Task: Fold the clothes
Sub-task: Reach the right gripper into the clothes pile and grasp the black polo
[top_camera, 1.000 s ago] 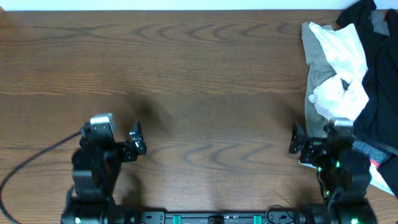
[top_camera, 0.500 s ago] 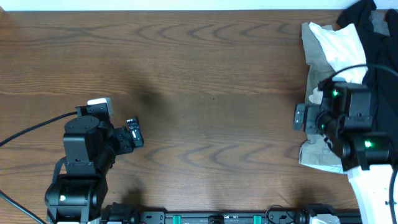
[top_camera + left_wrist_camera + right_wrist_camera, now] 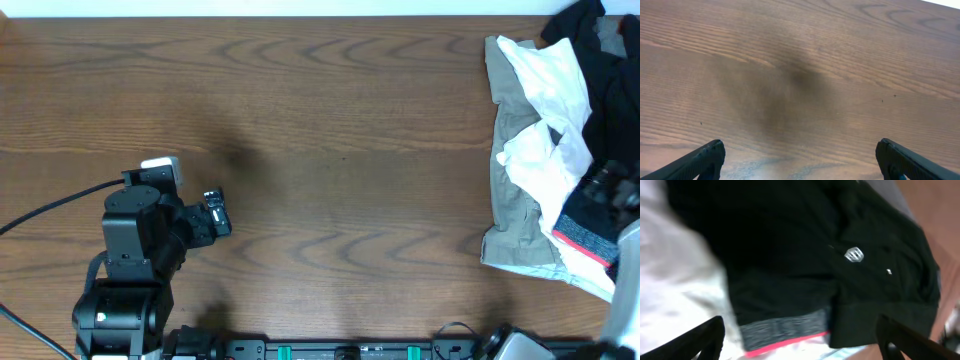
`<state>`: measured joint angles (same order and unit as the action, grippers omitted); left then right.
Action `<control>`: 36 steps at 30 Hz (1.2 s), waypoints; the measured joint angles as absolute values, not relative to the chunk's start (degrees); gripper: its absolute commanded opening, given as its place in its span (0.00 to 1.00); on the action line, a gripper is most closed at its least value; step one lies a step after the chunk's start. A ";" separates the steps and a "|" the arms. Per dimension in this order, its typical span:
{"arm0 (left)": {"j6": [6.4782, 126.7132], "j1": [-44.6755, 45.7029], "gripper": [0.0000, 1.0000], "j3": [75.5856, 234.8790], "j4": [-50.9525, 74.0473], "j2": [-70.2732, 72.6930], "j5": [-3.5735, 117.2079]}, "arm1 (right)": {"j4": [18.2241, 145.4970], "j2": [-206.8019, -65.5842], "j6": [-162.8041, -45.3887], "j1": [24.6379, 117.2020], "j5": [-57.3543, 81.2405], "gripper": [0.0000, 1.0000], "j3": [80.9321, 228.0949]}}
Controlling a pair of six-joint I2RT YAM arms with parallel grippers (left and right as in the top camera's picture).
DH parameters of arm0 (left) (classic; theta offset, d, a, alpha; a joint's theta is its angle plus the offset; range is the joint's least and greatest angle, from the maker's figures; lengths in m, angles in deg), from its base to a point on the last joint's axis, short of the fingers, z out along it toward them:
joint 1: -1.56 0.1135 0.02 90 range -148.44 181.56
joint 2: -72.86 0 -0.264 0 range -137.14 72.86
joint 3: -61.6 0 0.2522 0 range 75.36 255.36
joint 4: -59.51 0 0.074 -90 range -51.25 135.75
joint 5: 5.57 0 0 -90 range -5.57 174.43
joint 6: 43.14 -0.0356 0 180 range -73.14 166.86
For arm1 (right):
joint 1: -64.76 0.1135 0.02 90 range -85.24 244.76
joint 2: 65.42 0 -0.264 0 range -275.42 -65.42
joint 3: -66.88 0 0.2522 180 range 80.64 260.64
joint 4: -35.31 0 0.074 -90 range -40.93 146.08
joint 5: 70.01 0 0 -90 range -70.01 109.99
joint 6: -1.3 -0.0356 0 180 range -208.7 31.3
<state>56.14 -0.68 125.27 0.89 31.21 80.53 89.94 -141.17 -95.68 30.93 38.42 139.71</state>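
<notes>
The clothes, a black polo shirt (image 3: 875, 280) with a small white logo (image 3: 854, 254), lie crumpled in the pile at the table's right edge, where black cloth (image 3: 612, 90) shows from overhead. My right gripper (image 3: 799, 324) hovers open just above that pile, over a black garment's grey-and-red band (image 3: 785, 330), with nothing between its fingers. From overhead only its dark wrist (image 3: 608, 188) shows at the right border. My left gripper (image 3: 216, 214) stands open above bare wood at the front left, far from the pile, and holds nothing.
A white garment (image 3: 555, 95) and a beige one (image 3: 515, 215) lie in the same pile beside the black cloth. The striped band (image 3: 585, 236) pokes out at the pile's front. A black cable (image 3: 50, 205) runs off to the left. The wooden table (image 3: 340, 130) stretches between the arms.
My right arm has swung from the table's front out over the clothes pile at the right edge. The left arm turned slightly early on and has held still since.
</notes>
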 measured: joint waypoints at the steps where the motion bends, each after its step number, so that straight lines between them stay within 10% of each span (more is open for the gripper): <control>1: 56.14 -0.68 0.98 125.27 0.85 31.21 80.53 | 89.83 -142.59 -95.68 29.53 38.20 0.93 139.71; 36: 57.19 -0.68 0.98 125.27 -0.38 31.10 80.53 | 74.33 -163.68 -90.96 26.15 32.17 0.51 139.73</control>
